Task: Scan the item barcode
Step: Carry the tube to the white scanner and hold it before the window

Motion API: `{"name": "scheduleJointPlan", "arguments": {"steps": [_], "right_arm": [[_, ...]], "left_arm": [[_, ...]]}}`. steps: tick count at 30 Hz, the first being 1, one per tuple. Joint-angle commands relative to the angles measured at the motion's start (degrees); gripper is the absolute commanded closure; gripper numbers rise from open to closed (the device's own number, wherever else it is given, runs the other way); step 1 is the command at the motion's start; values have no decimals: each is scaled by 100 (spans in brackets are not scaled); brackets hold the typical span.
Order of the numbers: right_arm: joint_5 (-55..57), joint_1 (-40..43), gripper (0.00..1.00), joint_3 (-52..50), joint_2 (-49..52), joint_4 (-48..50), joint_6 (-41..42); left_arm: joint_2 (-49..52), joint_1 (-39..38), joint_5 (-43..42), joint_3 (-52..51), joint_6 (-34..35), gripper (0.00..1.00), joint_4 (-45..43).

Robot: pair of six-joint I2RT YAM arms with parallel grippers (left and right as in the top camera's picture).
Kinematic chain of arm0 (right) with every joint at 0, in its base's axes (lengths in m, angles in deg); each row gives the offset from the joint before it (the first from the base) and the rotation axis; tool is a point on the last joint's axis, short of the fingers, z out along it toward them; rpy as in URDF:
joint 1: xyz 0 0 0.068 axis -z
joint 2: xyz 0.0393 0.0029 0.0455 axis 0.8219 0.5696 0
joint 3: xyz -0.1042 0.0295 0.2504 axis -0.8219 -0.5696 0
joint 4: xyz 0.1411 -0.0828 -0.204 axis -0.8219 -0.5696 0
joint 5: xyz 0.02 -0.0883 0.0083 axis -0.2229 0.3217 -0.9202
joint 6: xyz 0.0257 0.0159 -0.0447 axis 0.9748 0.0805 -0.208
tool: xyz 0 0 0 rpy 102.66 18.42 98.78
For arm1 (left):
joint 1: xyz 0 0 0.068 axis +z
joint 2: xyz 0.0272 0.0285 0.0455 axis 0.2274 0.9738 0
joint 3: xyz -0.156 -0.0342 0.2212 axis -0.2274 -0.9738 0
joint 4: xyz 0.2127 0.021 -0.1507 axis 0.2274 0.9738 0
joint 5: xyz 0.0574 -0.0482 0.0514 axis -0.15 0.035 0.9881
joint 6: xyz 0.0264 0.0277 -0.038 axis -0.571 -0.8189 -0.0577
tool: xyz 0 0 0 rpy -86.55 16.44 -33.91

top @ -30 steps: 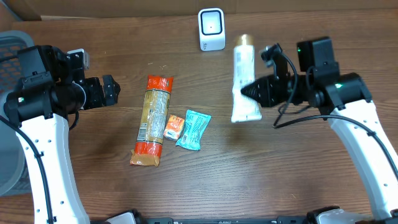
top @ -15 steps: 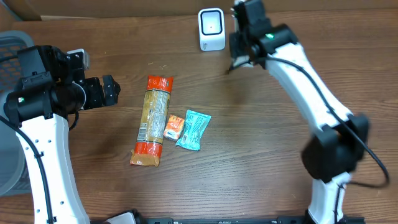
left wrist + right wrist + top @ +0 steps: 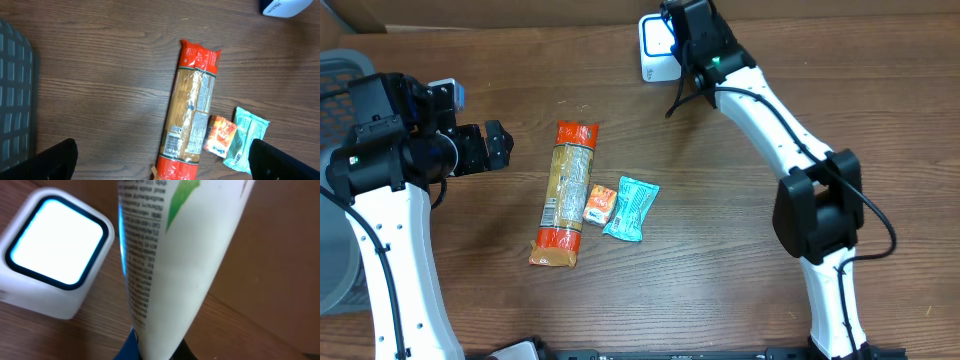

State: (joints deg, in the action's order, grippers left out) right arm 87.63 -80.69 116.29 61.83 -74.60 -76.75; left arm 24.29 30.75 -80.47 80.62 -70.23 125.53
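Moved since a second ago: the right pincer [image 3: 682, 45] has swung from the open desk [image 3: 720, 260] up to the barcode scanner [image 3: 655, 55], and the white squeeze tube it carries has gone with it. The left arm and the three packets lie as before.

Overhead view:
- Right pincer: directly over the scanner's right edge, covering part of it. The tube is hidden beneath the wrist.
- Left pincer [image 3: 496, 145]: far left of the scanner and a little nearer the front edge. Jaws spread wide, nothing between them.
- Spaghetti pack [image 3: 565, 195]: lower left of the scanner, lying lengthwise.
- Small orange packet [image 3: 600, 204]: touching the spaghetti pack on the scanner's side.
- Teal packet [image 3: 632, 208]: touching the orange packet, almost straight below the scanner.
- Grey basket [image 3: 342, 70]: at the far left edge.

Left wrist view:
- Two dark fingertips [image 3: 50, 160] in the bottom corners, wide apart and empty. The scanner's base shows at the top right.

Right wrist view:
- Squeeze tube [image 3: 175, 255]: clamped at its lower end by the closed pincer, small print turned toward the scanner's lit window and just beside it.
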Motion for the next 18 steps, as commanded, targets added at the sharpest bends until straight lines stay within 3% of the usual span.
{"name": "scheduleJointPlan", "arguments": {"steps": [1,10,18], "right_arm": [[625,-109,96,256,168,323,-955],[1449,-350,96,254,728,1128,-1888],[1976,-356,96,254,1062,1375,-1950]], "left_arm": [[-98,-28,-68,111,-131,0,-4],[-98,-28,-68,111,-129,0,-2],[-98,-28,-68,111,-131,0,-4]]}}
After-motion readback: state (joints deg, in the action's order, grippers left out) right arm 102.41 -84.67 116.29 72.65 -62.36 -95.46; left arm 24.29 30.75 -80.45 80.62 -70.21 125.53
